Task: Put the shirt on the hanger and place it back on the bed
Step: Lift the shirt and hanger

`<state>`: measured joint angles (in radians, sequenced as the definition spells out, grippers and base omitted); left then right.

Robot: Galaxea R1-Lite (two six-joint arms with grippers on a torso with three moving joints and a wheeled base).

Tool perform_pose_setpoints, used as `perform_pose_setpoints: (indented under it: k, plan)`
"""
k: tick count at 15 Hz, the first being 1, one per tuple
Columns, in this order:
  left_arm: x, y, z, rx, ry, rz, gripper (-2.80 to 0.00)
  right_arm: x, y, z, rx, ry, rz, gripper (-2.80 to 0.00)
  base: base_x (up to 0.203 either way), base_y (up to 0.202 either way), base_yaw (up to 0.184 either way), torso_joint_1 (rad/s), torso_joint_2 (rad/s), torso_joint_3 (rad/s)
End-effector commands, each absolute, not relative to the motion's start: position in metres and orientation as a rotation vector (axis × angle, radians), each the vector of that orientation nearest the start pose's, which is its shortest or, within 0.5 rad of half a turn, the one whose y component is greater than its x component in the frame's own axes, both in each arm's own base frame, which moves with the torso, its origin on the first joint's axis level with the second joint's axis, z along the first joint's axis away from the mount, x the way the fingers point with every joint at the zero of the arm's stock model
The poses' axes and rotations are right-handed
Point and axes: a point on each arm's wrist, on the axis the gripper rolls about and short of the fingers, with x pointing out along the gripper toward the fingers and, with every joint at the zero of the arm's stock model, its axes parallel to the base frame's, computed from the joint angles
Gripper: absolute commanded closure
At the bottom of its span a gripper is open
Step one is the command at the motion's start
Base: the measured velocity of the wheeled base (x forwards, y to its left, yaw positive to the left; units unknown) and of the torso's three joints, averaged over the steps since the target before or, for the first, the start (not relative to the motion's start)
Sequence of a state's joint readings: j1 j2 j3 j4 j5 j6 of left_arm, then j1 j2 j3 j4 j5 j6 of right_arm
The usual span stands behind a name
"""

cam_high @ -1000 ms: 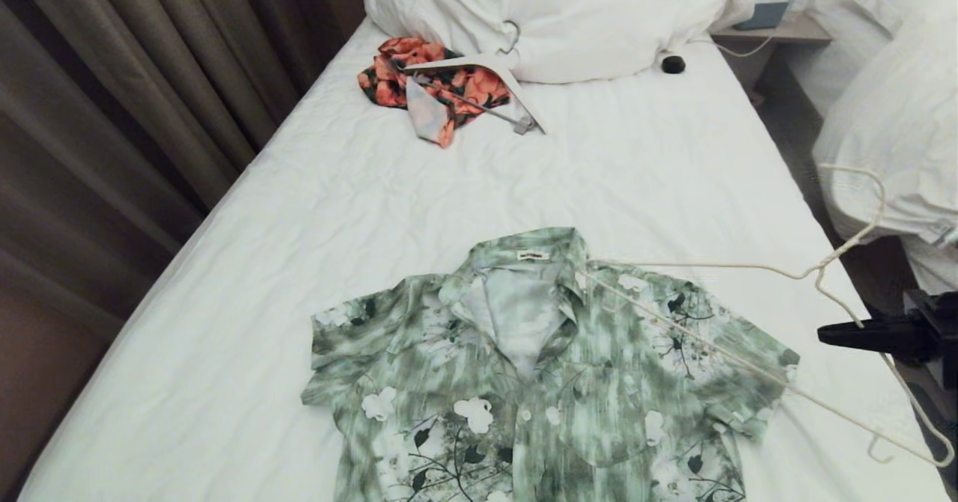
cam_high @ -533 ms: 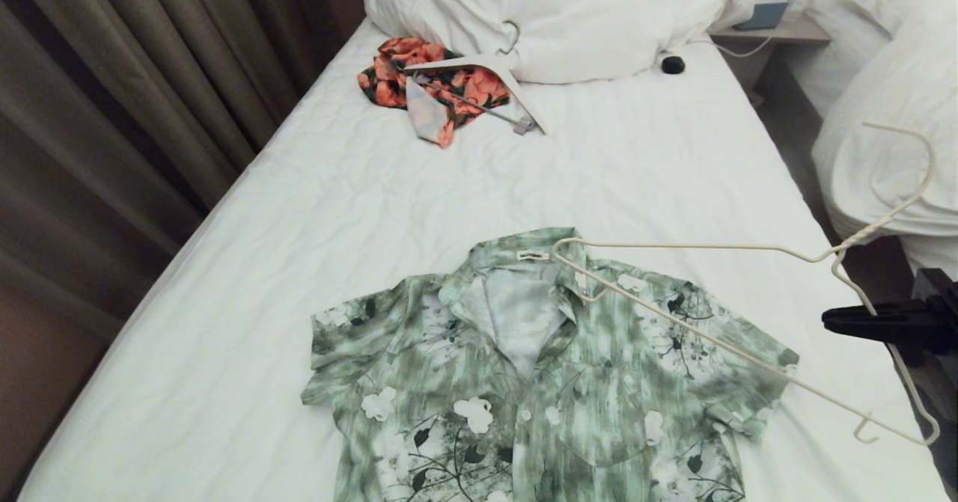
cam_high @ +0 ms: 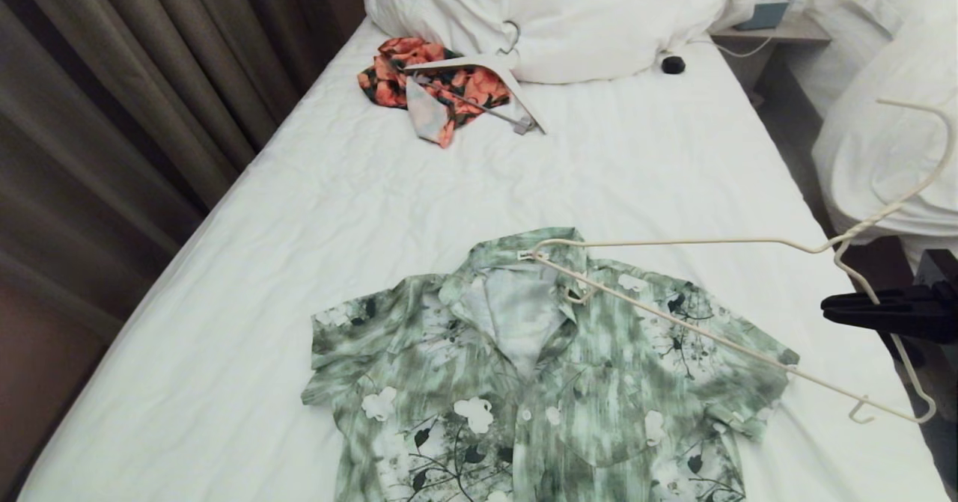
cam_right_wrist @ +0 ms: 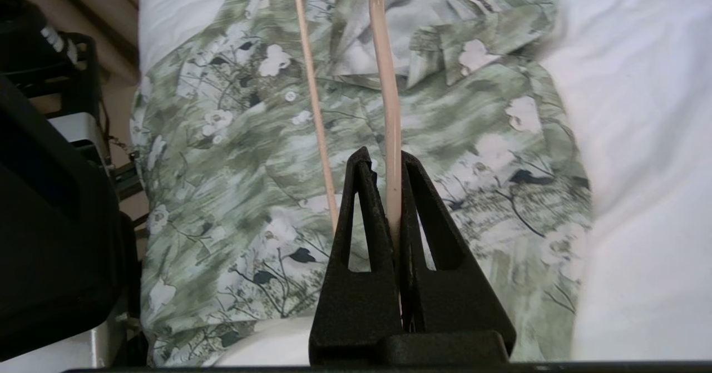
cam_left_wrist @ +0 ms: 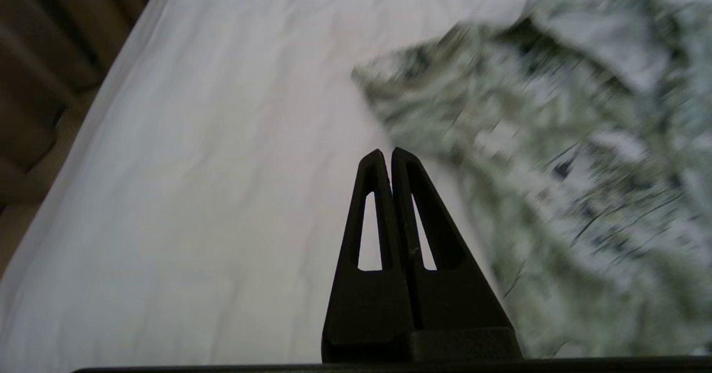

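The right gripper (cam_high: 831, 309) is clenched on the hanger (cam_high: 696, 244) near its neck, out past the bed's (cam_high: 299, 210) right edge — the far tip of the frame reaches the collar of the shirt (cam_high: 539, 367), which lies flat, front up, on the sheet. The left gripper (cam_left_wrist: 387, 153) hangs pinched together, empty, above bare sheet beside a sleeve.

Shirt (cam_high: 554, 382): pale green streaks, white flowers, dark leaves. Hanger (cam_high: 696, 334): cream. Bed (cam_high: 337, 210): white sheet. Crumpled garment (cam_high: 434, 83): orange-and-black floral. Curtain (cam_high: 112, 113): brown.
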<state>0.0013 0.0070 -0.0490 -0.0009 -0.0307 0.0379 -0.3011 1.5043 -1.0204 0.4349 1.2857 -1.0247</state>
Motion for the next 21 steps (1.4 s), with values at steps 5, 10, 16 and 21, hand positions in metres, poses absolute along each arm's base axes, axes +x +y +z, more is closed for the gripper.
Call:
perform_pose_setpoints:
  k: [5, 10, 16, 21]
  plan:
    - [0.015, -0.006, 0.131, -0.050, 0.201, -0.258, 0.00, 0.217, -0.050, 0.220, -0.248, 0.117, 1.081, 0.00, 0.000, 0.000, 0.000, 0.000, 0.00, 0.000]
    - [0.102, -0.018, 0.134, -0.189, 0.460, -0.474, 0.00, 0.233, -0.055, 0.220, -0.245, 0.120, 1.081, 0.00, 0.000, 0.000, 0.000, 0.000, 0.00, 0.000]
    - [0.218, -0.071, 0.085, -0.228, 0.626, -0.572, 0.00, 0.257, -0.053, 0.205, -0.208, 0.150, 1.126, 0.00, 0.000, 0.000, 0.000, 0.000, 0.00, 0.000]
    - [0.271, -0.144, 0.090, -0.163, 0.464, -0.539, 0.00, 0.278, -0.060, 0.195, -0.186, 0.169, 1.126, 0.00, 0.000, 0.000, 0.000, 0.000, 0.00, 0.000]
